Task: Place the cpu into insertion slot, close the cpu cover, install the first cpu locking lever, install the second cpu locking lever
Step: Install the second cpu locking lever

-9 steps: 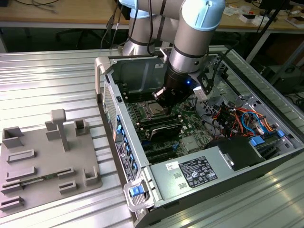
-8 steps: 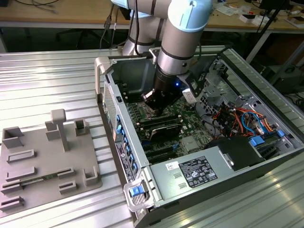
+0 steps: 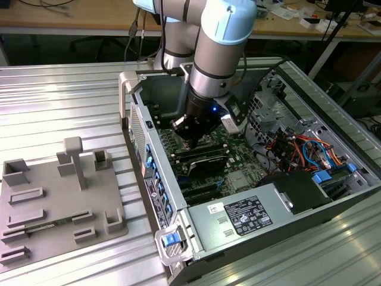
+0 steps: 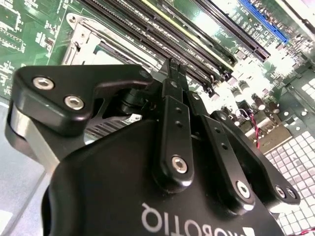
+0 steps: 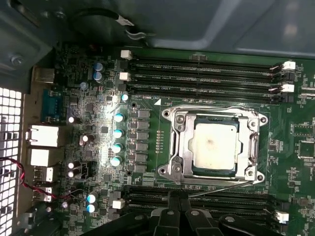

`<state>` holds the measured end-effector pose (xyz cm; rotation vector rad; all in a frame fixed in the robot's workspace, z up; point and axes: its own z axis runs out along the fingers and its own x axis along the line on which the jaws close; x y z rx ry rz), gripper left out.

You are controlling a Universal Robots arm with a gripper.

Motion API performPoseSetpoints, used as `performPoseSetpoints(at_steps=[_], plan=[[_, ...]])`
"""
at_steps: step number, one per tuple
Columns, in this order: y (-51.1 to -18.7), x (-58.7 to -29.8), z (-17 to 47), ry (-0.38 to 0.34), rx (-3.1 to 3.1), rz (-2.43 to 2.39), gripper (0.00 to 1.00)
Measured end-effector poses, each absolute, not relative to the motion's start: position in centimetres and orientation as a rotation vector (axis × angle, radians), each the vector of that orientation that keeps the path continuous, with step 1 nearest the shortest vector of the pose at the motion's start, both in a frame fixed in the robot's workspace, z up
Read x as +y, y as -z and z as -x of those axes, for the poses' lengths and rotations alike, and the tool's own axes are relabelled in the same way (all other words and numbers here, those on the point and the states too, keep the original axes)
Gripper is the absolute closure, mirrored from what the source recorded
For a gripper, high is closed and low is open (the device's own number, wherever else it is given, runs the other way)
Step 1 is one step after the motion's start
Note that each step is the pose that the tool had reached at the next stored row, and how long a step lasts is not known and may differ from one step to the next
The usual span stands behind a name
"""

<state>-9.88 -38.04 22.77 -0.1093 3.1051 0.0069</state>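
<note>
Going across the exterior view from its left: a grey fixture tray (image 3: 59,202) is sitting on the ribbed metal table (image 3: 53,101), well apart from the work. Next comes the open computer case (image 3: 196,238), and the arm is reaching down into it with the gripper (image 3: 191,138) hanging just above the green motherboard (image 3: 238,156). At the exterior view's right, a bundle of orange and blue cables (image 3: 309,152) is lying inside the case.

In the first wrist view the cpu (image 5: 215,146) is already sitting in the insertion slot (image 5: 215,118), silver top up, and the cpu cover (image 5: 180,142) is lying down flat around it as a frame. A thin locking lever (image 5: 221,187) is running along the socket edge nearest the gripper (image 5: 178,202), and it looks loose rather than hooked, though I can't be sure.

In the second wrist view the gripper's (image 4: 173,66) fingers (image 4: 170,123) are pressing together with nothing between them, so it's clenched and empty, pointing at the memory slots (image 4: 197,34) beside the socket.

What worries me: that lever is a skinny wire right next to the memory slots. A closed fingertip pushing slightly off could be slipping off it and scraping the board, or the lever could be springing back if it misses its hook.
</note>
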Motion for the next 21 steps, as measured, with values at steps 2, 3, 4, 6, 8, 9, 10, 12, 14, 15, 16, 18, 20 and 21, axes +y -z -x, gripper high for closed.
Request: performPoseSetpoints(at_steps=[2, 3, 4, 6, 8, 9, 10, 12, 14, 15, 16, 18, 20, 21], plan=[[-22.66, -38.04, 9.90, -0.006, 3.105, 0.109, 0.89], [-22.66, -38.04, 9.90, -0.006, 3.105, 0.109, 0.89], [-22.66, -38.04, 9.90, -0.006, 3.105, 0.109, 0.89], [-22.65, -38.04, 9.90, -0.006, 3.105, 0.109, 0.89], [-22.65, -38.04, 9.90, -0.006, 3.105, 0.108, 0.89], [-22.64, -38.04, 9.90, -0.006, 3.105, 0.108, 0.89], [-22.65, -38.04, 9.90, -0.006, 3.105, 0.108, 0.89], [-22.64, -38.04, 9.81, -0.006, 3.105, 0.104, 0.89], [-22.64, -38.04, 9.70, -0.006, 3.105, 0.099, 0.89], [-22.64, -38.04, 9.70, -0.006, 3.105, 0.098, 0.89], [-22.65, -38.04, 9.70, -0.006, 3.106, 0.097, 0.89], [-22.64, -38.04, 9.64, -0.006, 3.106, 0.094, 0.89], [-22.64, -38.04, 9.61, -0.006, 3.107, 0.086, 0.89], [-22.63, -38.03, 9.60, -0.006, 3.109, 0.082, 0.89]])
